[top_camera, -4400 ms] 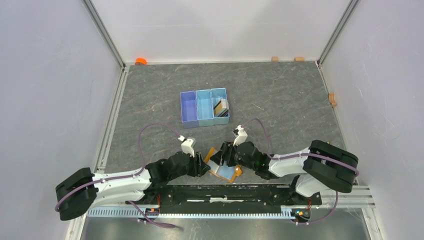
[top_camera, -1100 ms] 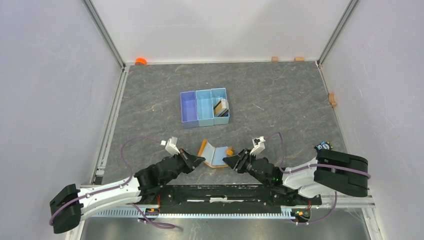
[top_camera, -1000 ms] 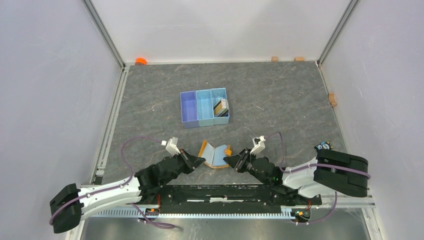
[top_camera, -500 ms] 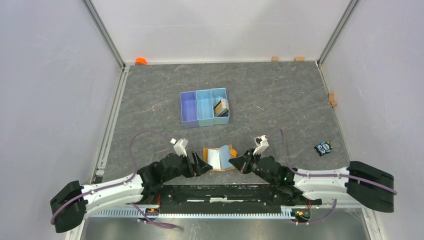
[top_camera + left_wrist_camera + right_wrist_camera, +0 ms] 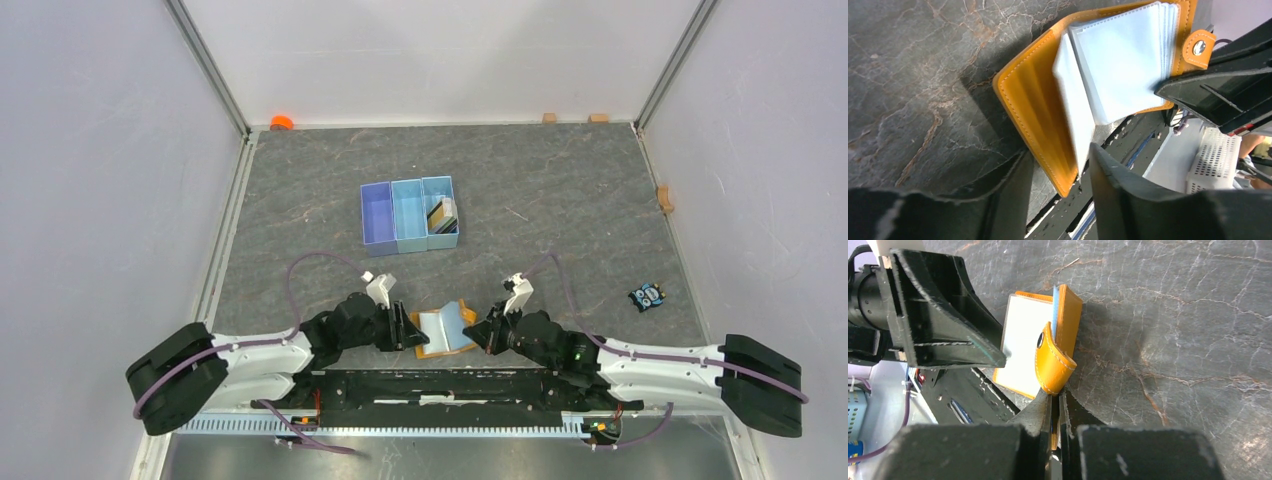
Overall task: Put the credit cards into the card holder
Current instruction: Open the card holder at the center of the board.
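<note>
Location: the holder (image 5: 447, 330) lies open on the table (image 5: 560, 180) at its near edge, between the two grippers. The cards (image 5: 441, 212) stand on edge in the right compartment of the tray (image 5: 379, 215), well apart from the holder.

Right gripper (image 5: 1054, 410): jaws closed tight on the edge of the holder's right cover, just below the clasp tab (image 5: 1050, 365), with a sliver of orange showing between the fingers.

Left gripper (image 5: 1058, 175): jaws partly apart, straddling the near corner of the left cover. No clamping is evident.

Orientation: the holder is spread like a book, so its long axis runs left to right from one gripper to the other. The fold runs roughly near to far, and the tab points toward the right arm. The right cover is tilted up, and the clear sleeves (image 5: 1123, 60) fan over the right half.

Handling, as judged: the holder is light, with soft, flexible covers that will tend to fold shut unless both are pinned at their outer edges. The sleeves look limp and slippery. The cards should be stiff, thin and smooth, so they are best pinched across their flat faces by the upper edge.
</note>
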Controlling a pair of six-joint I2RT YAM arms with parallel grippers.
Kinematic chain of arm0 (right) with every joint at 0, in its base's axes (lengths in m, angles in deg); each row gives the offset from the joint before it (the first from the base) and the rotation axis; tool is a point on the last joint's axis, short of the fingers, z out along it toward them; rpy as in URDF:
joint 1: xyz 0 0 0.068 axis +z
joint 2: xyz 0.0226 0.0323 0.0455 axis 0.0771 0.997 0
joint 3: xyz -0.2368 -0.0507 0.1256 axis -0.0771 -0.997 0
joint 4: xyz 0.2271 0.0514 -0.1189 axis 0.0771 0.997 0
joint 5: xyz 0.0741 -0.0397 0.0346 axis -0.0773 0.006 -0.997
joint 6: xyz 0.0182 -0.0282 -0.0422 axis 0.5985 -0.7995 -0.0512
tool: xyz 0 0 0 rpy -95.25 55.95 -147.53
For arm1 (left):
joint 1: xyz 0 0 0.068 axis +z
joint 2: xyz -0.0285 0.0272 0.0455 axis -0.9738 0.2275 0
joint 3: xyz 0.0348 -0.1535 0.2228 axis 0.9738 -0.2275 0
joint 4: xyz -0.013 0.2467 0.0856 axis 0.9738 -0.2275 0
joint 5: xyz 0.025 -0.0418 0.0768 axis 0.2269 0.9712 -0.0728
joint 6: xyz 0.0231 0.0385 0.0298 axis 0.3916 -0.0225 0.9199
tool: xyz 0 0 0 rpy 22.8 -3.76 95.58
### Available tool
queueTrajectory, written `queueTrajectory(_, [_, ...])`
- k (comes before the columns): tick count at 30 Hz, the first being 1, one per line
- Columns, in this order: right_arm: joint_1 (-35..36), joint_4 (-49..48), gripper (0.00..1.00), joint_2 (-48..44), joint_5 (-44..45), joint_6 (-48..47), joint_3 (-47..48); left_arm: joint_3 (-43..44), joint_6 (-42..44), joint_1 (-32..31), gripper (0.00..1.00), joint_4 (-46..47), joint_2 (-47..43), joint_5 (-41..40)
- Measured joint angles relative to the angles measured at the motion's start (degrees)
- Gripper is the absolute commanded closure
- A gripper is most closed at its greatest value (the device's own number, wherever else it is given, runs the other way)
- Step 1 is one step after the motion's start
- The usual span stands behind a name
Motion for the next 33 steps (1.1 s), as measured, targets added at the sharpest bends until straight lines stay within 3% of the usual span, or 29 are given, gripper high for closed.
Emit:
queueTrajectory(7, [0.0,-3.1,0.86,1.5,-3.1,0.0,0.0,0.2,0.4,0.1,0.89,3.9,6.5,1.0])
queueTrajectory(11, [0.0,-4.4,0.81,1.6,-3.7,0.5,-0.5,1.0,0.5,0.1,0.97,4.2,8.3,1.0])
queueTrajectory(28, [-0.1,-3.9,0.74,-1.4,-2.2,1.5,-1.7,2.2,1.2,0.1,0.98,2.6,8.6,0.9])
queueTrajectory(33, [-0.1,-3.9,0.78,1.1,-2.2,1.5,-1.7,2.2,1.2,0.1,0.98,2.5,8.6,0.9])
